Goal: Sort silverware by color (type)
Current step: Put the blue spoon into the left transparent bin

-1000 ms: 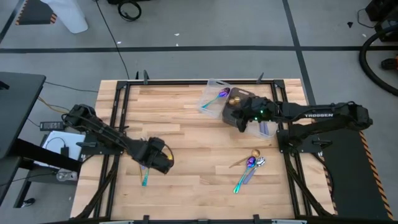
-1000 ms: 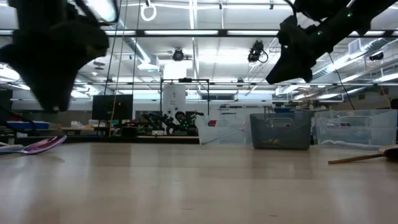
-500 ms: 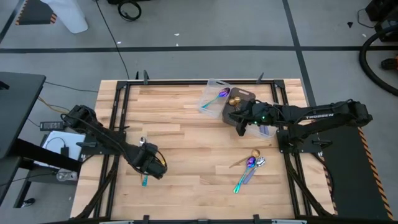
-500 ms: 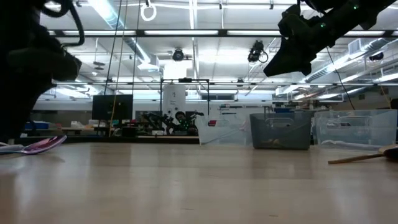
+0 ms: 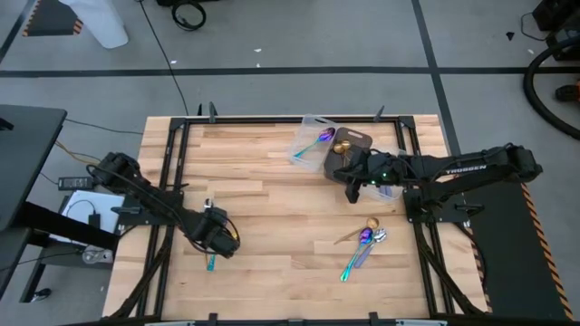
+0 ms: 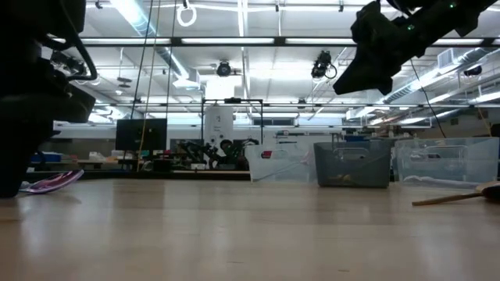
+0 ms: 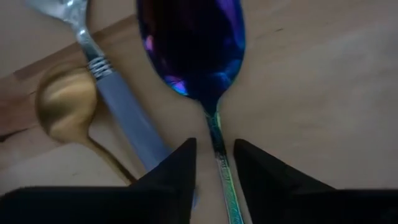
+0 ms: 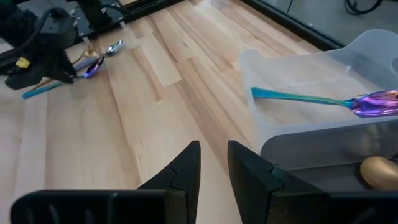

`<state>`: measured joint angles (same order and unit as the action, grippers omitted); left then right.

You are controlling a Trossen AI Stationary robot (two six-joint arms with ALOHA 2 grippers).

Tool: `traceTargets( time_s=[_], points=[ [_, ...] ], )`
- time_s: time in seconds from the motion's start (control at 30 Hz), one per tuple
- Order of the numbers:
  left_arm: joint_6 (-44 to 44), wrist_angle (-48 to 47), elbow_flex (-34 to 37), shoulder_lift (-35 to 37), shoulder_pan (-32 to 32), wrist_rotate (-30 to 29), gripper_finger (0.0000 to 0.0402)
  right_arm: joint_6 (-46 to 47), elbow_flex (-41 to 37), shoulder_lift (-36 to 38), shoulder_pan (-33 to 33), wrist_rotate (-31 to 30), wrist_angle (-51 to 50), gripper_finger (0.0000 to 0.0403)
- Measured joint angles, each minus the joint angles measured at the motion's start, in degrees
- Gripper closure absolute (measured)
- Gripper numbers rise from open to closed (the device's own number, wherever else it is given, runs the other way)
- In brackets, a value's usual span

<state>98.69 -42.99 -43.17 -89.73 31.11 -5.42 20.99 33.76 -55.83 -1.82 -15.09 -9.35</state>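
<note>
Two fingers of the left hand (image 7: 214,158) straddle the iridescent spoon (image 7: 196,53) handle at tabletop (image 5: 272,208) left, not yet clamped, set for pickup. Right hand (image 8: 213,158) hovers near the clear tray (image 8: 298,118), fingers slightly parted, holding nothing.

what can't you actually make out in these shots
- High view: the left gripper covers the bowl of the iridescent spoon; only its teal handle shows.
- Left wrist view: the gold spoon and the silver spoon with a grey-blue handle run behind a dark finger.
- Low view: the left arm blocks the iridescent spoon except a pink sliver.
- High view: the right gripper hides part of the dark rectangular bin.
</note>
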Motion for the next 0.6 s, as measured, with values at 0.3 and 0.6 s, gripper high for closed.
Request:
traceTargets(
  time_s=[0.3, 0.6],
  points=[
    [-4.8, 1.3, 0.2, -0.4, -0.6, 0.2, 0.0366, -0.1, 0.0, 0.0, 2.1, -1.9, -1.6, 0.0312],
    [-9.6, 0.6, -1.0, -0.6, -1.2, -2.0, 0.0387, -0.6, 0.0, 0.0, 2.1, -3.4, -1.8, 0.0312]
  ],
)
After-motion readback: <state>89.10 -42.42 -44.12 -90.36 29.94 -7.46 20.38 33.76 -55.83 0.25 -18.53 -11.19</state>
